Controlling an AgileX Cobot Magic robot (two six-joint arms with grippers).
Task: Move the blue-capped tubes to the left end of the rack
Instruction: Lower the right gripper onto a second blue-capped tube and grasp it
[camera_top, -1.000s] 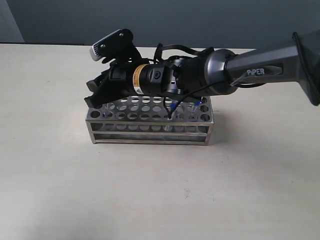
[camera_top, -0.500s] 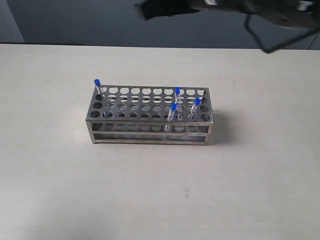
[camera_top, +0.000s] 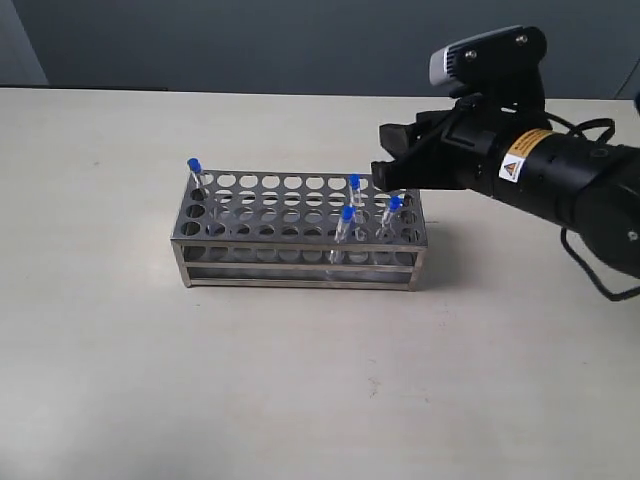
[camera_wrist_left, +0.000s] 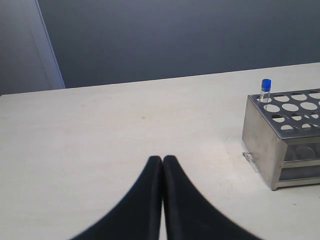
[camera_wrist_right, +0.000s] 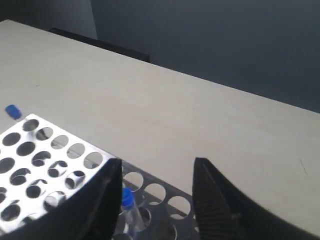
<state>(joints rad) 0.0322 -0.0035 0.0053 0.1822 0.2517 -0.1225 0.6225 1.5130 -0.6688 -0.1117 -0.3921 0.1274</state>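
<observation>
One blue-capped tube (camera_top: 195, 166) at rack (camera_top: 300, 256) end toward counter (camera_top: 100, 350) left edge, three toward right | right gripper (camera_top: 388, 155) spread above them | left gripper (camera_wrist_left: 162, 158) pressed together, empty

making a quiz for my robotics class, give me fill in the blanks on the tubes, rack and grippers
The rack holds ___ blue-capped tubes.
Only ___ tube stands at its left end.
The right gripper, over the rack's right end, has its jaws ___.
The left gripper has its jaws ___.
Missing: four; one; open; shut.
</observation>
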